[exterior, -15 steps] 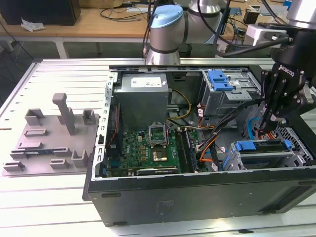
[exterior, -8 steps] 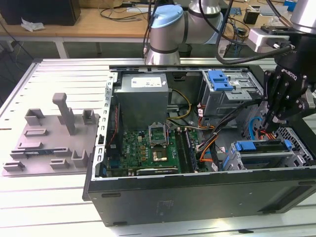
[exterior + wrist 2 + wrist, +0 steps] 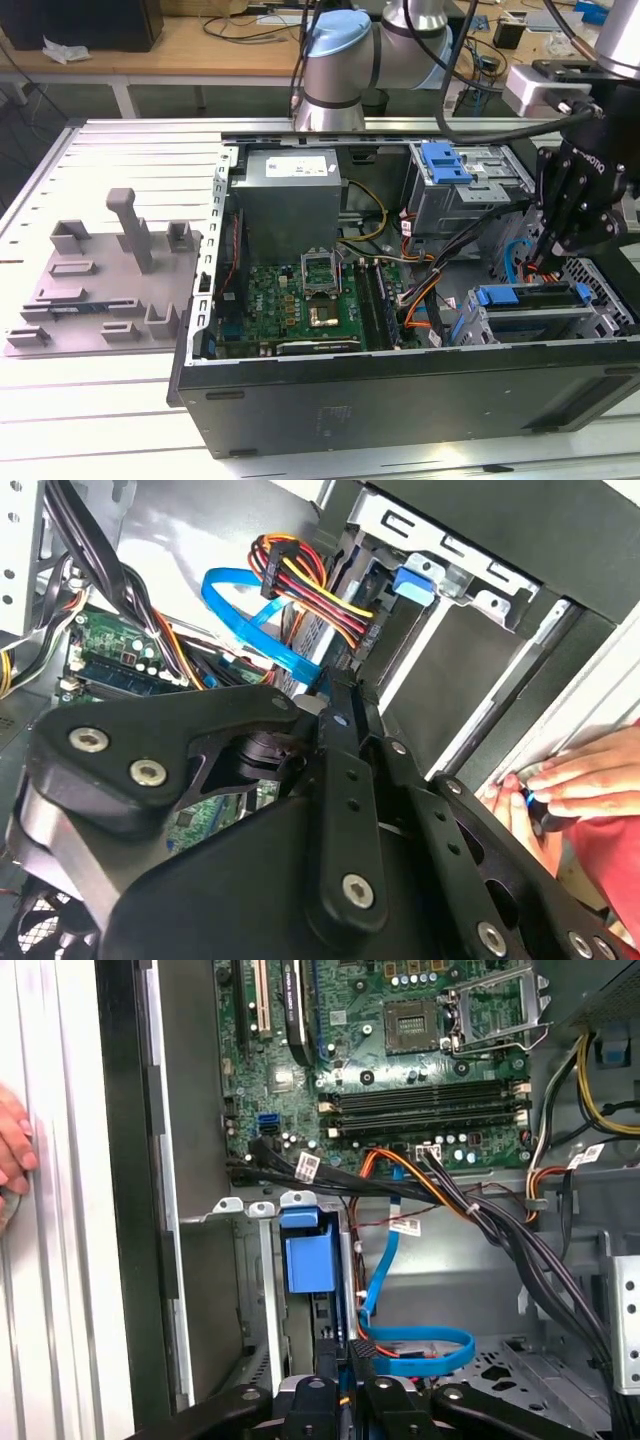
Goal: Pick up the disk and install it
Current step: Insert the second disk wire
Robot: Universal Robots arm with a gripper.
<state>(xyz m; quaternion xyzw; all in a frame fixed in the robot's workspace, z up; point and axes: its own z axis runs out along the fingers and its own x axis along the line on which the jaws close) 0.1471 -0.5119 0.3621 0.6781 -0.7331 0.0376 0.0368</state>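
The disk (image 3: 512, 296) sits on edge in the lower drive cage (image 3: 540, 320) of the open computer case, at the exterior view's right. Its blue bracket shows in both wrist views (image 3: 305, 1258) (image 3: 415, 583). Coloured power wires and a blue data cable (image 3: 250, 615) run to its end. My gripper (image 3: 545, 262) hangs just above the cage, fingers pointing down into the case. In both wrist views the gripper (image 3: 345, 1352) (image 3: 336, 692) is nearly shut, its tips close together right beside the disk's cabled end. Something thin seems held between them.
The motherboard (image 3: 300, 300) fills the case floor, with the grey power supply box (image 3: 290, 190) behind it. An upper cage carries a bare blue tab (image 3: 445, 160). A grey fixture (image 3: 110, 275) lies on the table. A person's hands are beside the case.
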